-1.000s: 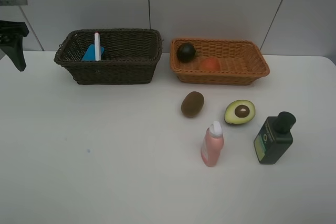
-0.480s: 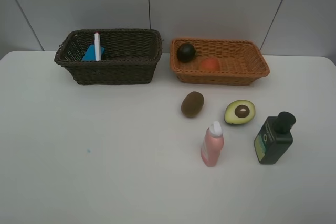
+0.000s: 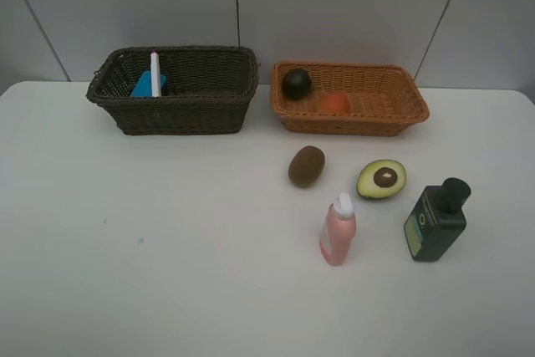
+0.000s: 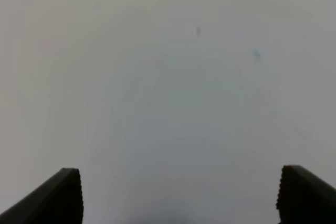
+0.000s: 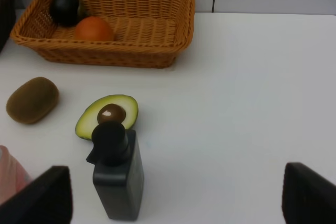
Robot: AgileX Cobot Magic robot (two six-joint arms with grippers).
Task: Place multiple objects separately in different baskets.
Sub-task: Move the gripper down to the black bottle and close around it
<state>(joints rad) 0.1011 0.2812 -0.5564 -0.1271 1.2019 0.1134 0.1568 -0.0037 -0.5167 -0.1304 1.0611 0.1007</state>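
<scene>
The dark brown basket (image 3: pixel 184 114) holds the blue eraser (image 3: pixel 145 85) and the white marker (image 3: pixel 155 68). In the orange-tan basket (image 3: pixel 351 121) lie the mangosteen (image 3: pixel 296 83) and the orange bun (image 3: pixel 335 103). On the table in front stand the kiwi (image 3: pixel 306 165), halved avocado (image 3: pixel 382 179), pink bottle (image 3: pixel 338 231) and dark green bottle (image 3: pixel 435 221). Neither gripper shows in the high view. My right gripper (image 5: pixel 178 195) is open, on the near side of the green bottle (image 5: pixel 118 174), with the avocado (image 5: pixel 107 115) beyond it. My left gripper (image 4: pixel 184 195) is open over bare table.
The white table (image 3: pixel 125 248) runs back to a grey panelled wall (image 3: pixel 334 6) right behind both baskets. The left wrist view shows only table surface with two tiny specks.
The left arm, seen at the far left edge of the high view a second ago, has moved out of that view. The objects have not moved.
</scene>
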